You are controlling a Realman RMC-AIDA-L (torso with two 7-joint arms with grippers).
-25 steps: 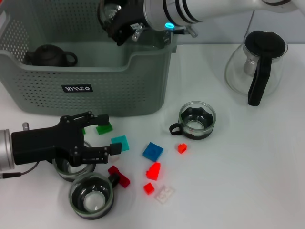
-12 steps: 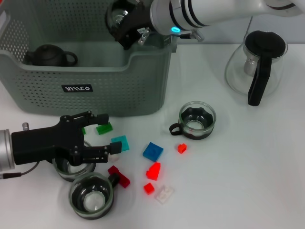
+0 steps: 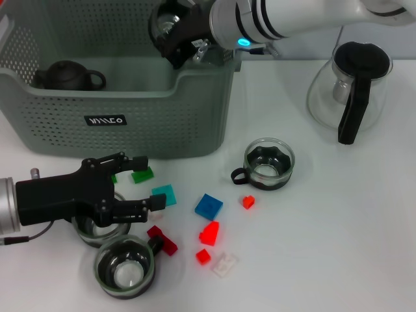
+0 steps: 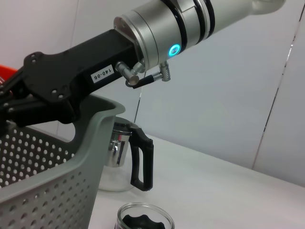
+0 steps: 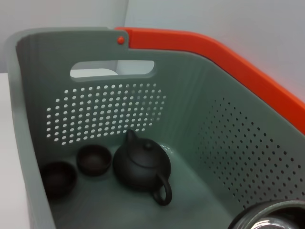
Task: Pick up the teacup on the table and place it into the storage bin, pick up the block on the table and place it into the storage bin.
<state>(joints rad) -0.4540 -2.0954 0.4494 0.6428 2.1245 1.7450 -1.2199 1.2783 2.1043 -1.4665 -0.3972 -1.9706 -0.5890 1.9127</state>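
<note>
Your right gripper point(image 3: 170, 29) grips a clear glass teacup point(image 3: 162, 23) with a dark insert over the right end of the grey-green perforated storage bin point(image 3: 162, 123), which sits at the table's point(image 3: 338, 247) far-left corner. The bin's black label point(image 3: 104, 120) has white letters you cannot read. Your left gripper point(image 3: 144, 183) hangs open near the table's near-left edge, beside the scattered blocks point(image 3: 208, 207).

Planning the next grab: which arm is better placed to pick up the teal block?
Left. The left gripper hovers open beside the teal block; the right gripper is over the storage bin, holding a glass teacup.
</note>
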